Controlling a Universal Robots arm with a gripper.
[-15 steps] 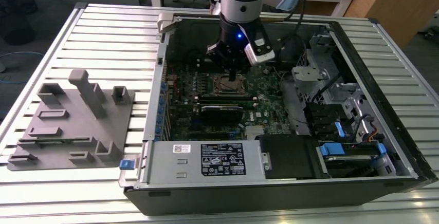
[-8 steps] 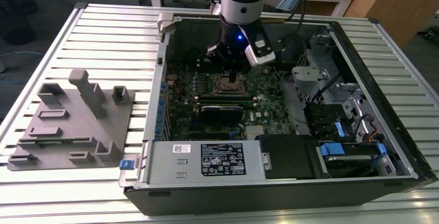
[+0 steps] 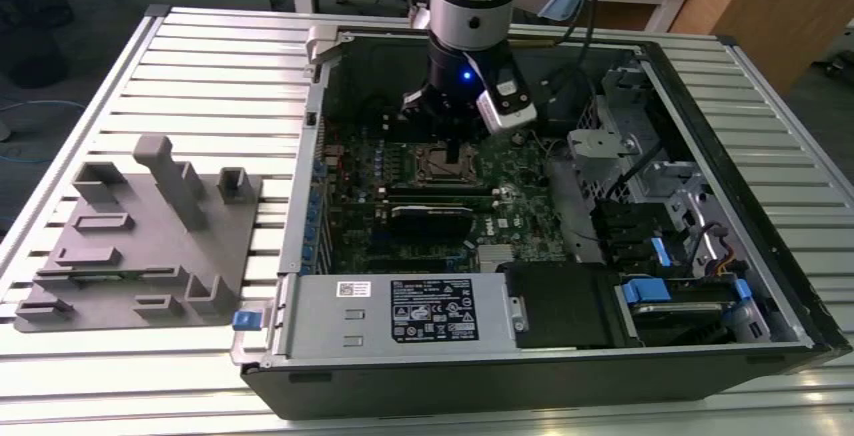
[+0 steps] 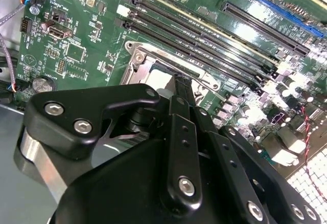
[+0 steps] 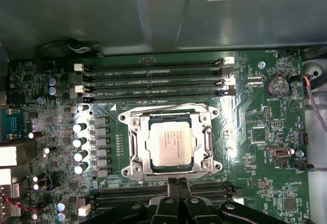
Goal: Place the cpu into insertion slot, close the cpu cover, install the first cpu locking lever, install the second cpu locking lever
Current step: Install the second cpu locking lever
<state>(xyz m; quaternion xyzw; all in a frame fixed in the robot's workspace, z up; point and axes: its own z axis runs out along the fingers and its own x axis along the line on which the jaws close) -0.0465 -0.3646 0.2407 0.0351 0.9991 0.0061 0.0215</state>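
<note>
The cpu (image 5: 169,143), a silver-grey square chip, lies in the insertion slot (image 5: 134,169) on the green motherboard. The cpu cover (image 5: 206,141), a silvery frame, lies flat around it with the chip showing through its cut-out. My gripper (image 5: 179,181) is shut with nothing between its narrow black fingers, its tips just off one edge of the slot, beside a bank of memory slots. In the exterior view the gripper (image 3: 449,144) hangs inside the open computer case, right above the insertion slot (image 3: 447,167). In the second wrist view the gripper (image 4: 180,82) points at the cover (image 4: 137,60).
Long black memory slots (image 5: 153,73) run on two sides of the socket. The case walls (image 3: 318,106), a metal power supply box (image 3: 400,311) and a drive cage with blue tabs (image 3: 667,291) hem in the arm. A grey fixture (image 3: 134,246) sits on the table at the exterior view's left.
</note>
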